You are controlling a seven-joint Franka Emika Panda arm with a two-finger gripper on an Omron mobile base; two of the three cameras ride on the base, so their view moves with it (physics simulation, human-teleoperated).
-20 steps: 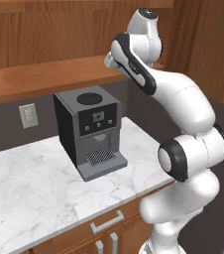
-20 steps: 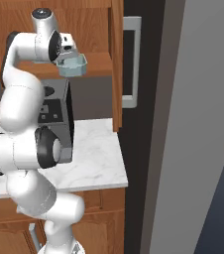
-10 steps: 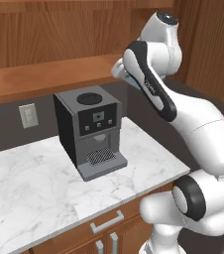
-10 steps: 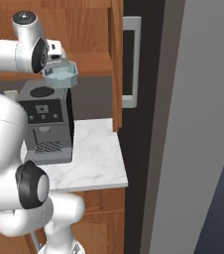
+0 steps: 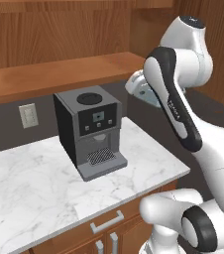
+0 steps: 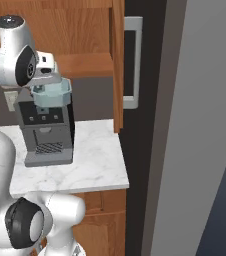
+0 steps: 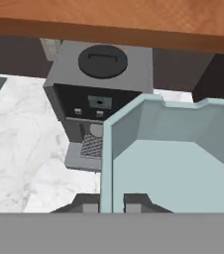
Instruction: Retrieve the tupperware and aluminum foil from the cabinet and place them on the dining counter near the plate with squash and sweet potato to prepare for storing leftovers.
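My gripper [image 6: 44, 89] is shut on the rim of the pale blue-grey tupperware [image 6: 51, 94] and holds it in the air in front of the coffee machine. In the hand view the tupperware [image 7: 173, 163] fills the lower right, its left wall pinched between my two dark fingertips [image 7: 136, 201]. In the left base view the tupperware [image 5: 142, 92] shows partly behind my forearm. The cabinet shelf [image 5: 54, 74] runs just behind and above, with its side wall [image 6: 118, 65] to the right. The aluminum foil, the plate and the dining counter are out of view.
A dark grey coffee machine [image 5: 89, 133] stands on a white marble counter [image 5: 39, 183] under the cabinet. A wall socket [image 5: 28, 115] sits on the dark backsplash. A tall grey panel [image 6: 200, 125] and a dark column [image 6: 132, 65] close off the right side.
The arm has swung back out of the cabinet with the tupperware, which now hangs lower in front of the coffee machine. The grip has stayed shut.
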